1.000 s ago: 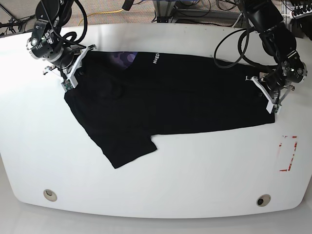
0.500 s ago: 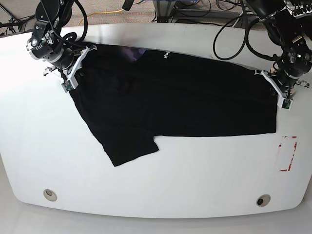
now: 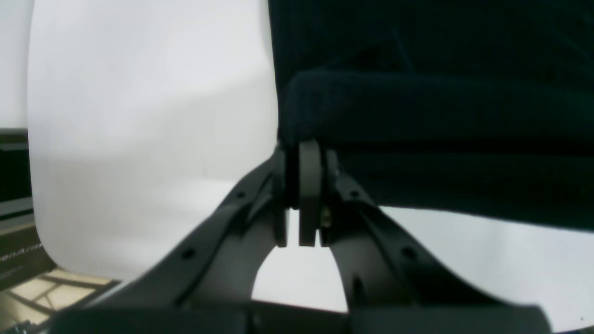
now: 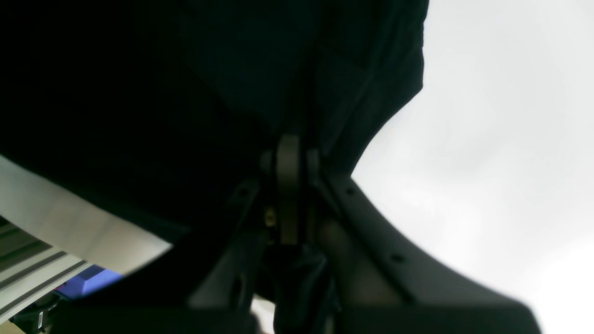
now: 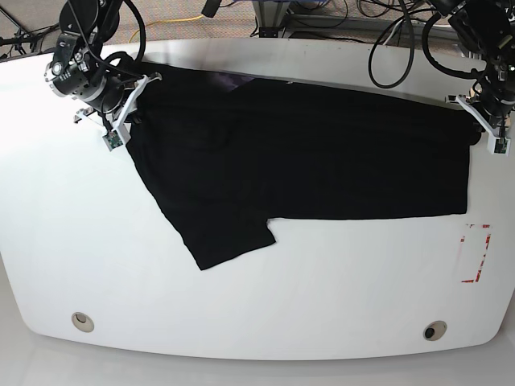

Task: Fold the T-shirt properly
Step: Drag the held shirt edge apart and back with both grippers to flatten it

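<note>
T-shirt [image 5: 306, 161]: black, partly folded; sleeve protruding along near edge. Both grippers [image 3: 304, 195] [image 4: 292, 199] pinched T-shirt, opposite ends.

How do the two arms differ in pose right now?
The left arm is at the table's right in the base view, the right arm at its left. The left arm's fingers are farther from the shirt's sleeve than the right arm's. Both pinch the shirt.

No readable text, labels or numbers. Red marks [image 5: 484, 253] on right side of surface [image 5: 362, 289] in base view, illegible.
</note>
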`<state>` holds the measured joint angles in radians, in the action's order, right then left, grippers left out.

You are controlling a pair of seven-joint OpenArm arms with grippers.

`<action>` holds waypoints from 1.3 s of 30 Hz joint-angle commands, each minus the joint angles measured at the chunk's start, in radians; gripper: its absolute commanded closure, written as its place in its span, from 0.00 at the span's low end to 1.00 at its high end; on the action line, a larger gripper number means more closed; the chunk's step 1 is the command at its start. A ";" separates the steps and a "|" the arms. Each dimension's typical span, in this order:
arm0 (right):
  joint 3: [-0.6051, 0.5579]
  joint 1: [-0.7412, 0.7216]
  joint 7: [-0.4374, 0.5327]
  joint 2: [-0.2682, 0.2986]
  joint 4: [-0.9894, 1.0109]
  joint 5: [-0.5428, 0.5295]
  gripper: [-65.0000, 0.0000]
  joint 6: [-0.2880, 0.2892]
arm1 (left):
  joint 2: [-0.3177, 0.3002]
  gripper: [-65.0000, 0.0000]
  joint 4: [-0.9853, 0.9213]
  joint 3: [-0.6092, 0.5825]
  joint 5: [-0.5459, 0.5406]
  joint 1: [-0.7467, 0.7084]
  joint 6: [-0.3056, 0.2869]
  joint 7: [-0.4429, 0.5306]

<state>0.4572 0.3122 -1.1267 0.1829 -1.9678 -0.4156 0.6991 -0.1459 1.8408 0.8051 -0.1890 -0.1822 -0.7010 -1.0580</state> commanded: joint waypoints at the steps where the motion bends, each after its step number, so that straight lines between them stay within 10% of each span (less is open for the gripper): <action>1: 0.007 -0.005 0.014 0.016 -0.014 0.005 1.00 -0.001 | -0.033 0.97 -0.016 0.009 0.003 0.010 0.003 0.017; 6: 0.007 -0.005 0.014 0.022 -0.014 0.011 1.00 -0.001 | -0.065 0.93 -0.057 0.006 0.003 0.011 0.003 0.017; 15: 0.007 -0.003 0.010 0.023 -0.014 0.013 0.84 -0.001 | -0.106 0.44 -0.102 0.012 0.004 0.006 0.003 0.017; 23: 0.007 0.021 0.009 0.017 -0.046 0.004 0.54 -0.001 | -0.110 0.44 -0.088 0.012 0.001 0.006 0.003 0.017; 39: -0.001 0.074 0.007 0.019 -0.043 -0.389 0.55 -0.001 | -0.103 0.44 0.027 0.000 -0.175 0.006 0.003 0.015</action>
<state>0.4519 0.3866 -1.1370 0.1951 -1.9953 -0.7506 0.6983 -0.2352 1.8465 0.8059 -0.3462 -0.1825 -0.7002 -1.0607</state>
